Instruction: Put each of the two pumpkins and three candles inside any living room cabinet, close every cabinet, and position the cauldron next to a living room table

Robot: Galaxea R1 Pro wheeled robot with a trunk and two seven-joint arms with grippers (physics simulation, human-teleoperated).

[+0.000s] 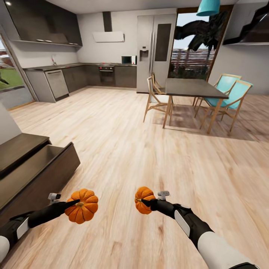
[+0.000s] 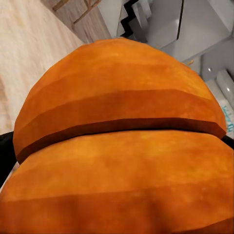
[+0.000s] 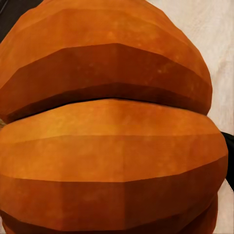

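I hold two orange ribbed pumpkins low over the plank floor. My left gripper (image 1: 76, 204) is shut on the left pumpkin (image 1: 83, 207), gripping it at the stem side. That pumpkin's segments (image 2: 117, 146) loom close in the left wrist view. My right gripper (image 1: 147, 202) is shut on the smaller-looking right pumpkin (image 1: 143, 199), seen close as orange ribs (image 3: 112, 141) in the right wrist view. The dark brown cabinet (image 1: 20, 147) stands at my left, with one drawer (image 1: 45, 166) pulled out toward the room. The candles and the cauldron are out of view.
Ahead on the right stands a dark dining table (image 1: 194, 88) with a wooden chair (image 1: 154, 98) and teal chairs (image 1: 232, 93). A kitchen counter (image 1: 56, 69) and a tall fridge (image 1: 155, 48) line the far wall. Light wood floor (image 1: 123, 145) stretches between.
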